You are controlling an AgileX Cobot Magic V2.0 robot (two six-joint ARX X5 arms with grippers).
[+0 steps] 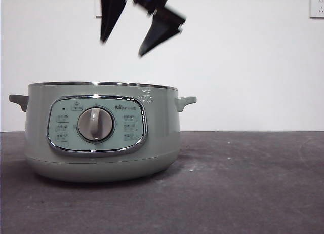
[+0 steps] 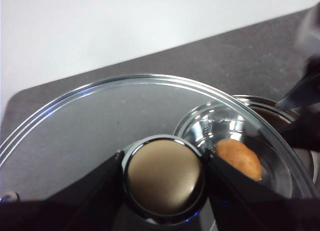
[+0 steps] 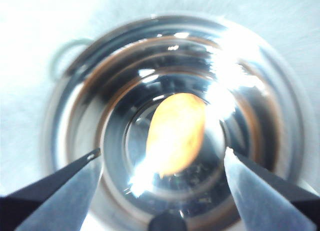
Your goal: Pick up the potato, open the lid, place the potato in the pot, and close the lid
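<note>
Right gripper (image 1: 124, 47) hangs above the pot (image 1: 101, 132), its 2 jaws spread wide and holding nothing. Directly below lies the potato (image 3: 176, 133) on the pot's shiny floor. Left gripper (image 2: 162, 178) clamps the lid's knob (image 2: 162, 177), holding the lid (image 2: 100, 121) off the pot, beside its rim. The pot stands toward the table's (image 1: 243, 183) left side.

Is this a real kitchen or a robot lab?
Probably a robot test bench, not a kitchen: one pot alone on a dark table by a bare white wall, with a black gripper above.
</note>
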